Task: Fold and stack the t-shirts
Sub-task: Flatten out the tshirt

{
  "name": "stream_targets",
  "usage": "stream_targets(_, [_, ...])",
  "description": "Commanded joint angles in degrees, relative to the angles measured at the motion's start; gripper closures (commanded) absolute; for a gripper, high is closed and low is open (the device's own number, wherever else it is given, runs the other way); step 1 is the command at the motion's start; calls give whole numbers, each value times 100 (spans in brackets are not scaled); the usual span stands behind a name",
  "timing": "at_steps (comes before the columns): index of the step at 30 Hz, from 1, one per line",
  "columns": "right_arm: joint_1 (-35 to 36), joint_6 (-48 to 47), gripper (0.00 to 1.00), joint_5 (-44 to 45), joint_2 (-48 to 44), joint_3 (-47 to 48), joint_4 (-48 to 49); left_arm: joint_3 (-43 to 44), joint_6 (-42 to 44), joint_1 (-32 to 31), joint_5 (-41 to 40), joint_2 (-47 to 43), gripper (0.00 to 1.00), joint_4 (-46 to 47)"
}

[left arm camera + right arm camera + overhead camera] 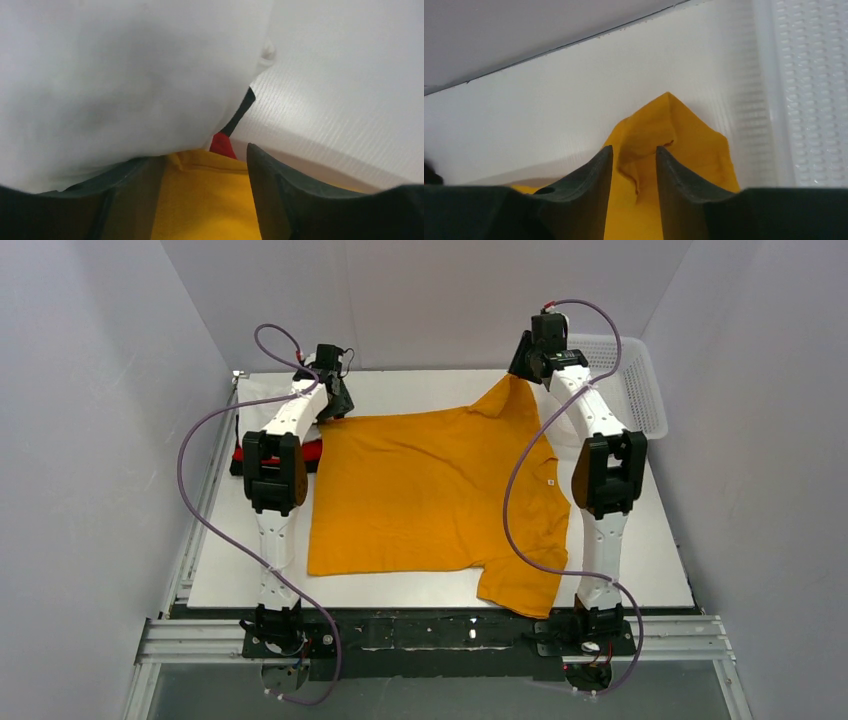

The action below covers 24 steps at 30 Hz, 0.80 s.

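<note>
1. Orange t-shirt [430, 490] spread flat mid-frame on table [640, 570] in top view. Long axis left to right across frame: hem at left, collar at right, neck label [549, 481] near right edge.
2. One sleeve aimed at upper centre-right, tented up into a peak at right gripper [527, 370]. Other sleeve at lower right, lapping over near table edge.
3. Left arm [275, 465] stretched toward upper left, left gripper [338, 405] tipped down over far hem corner.
4. Left wrist view: left gripper [202, 155] jaws clearly apart, orange cloth lying flat in the gap, nothing clamped.
5. Right arm [605, 470] stretched toward upper right, next to white lattice basket [635, 380].
6. Right wrist view: right gripper [634, 148] jaws parted by a narrow gap, bunched sleeve fold in it, peak poking past fingertips. Cannot tell whether the cloth is pinched.
7. Folded pile at hem's far corner, left of frame: white t-shirt [100, 75] on top, red t-shirt [221, 145] and black t-shirt [241, 111] edges peeking out below.
</note>
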Motion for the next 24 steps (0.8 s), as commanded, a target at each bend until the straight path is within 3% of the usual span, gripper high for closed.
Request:
stream_targets(1, [-89,-262,38,-708,859,1569,-609,477,8,60,183,18,18,-427])
stream_targets(2, [-85,-334,30,-861,971,1887,-818,492,-9,53,338,-58,3,-429])
stream_targets(3, [-81,-388,25,-968,969,1983,-892,494,-34,52,492,-144,2,-430])
stream_targets(12, [-72,28,17,-1860,-379,-340,-82,-220,-334,-82,1667,-1235,2,-405])
stream_targets(18, [-40,628,17,-2432,33,-452,-44,-806,-168,-341,1651,-1914,2,-638])
stream_targets(24, [-28,1057,17,-2409,623,-128,-120,-1189,-155,-394,1799,-2312,2,-834])
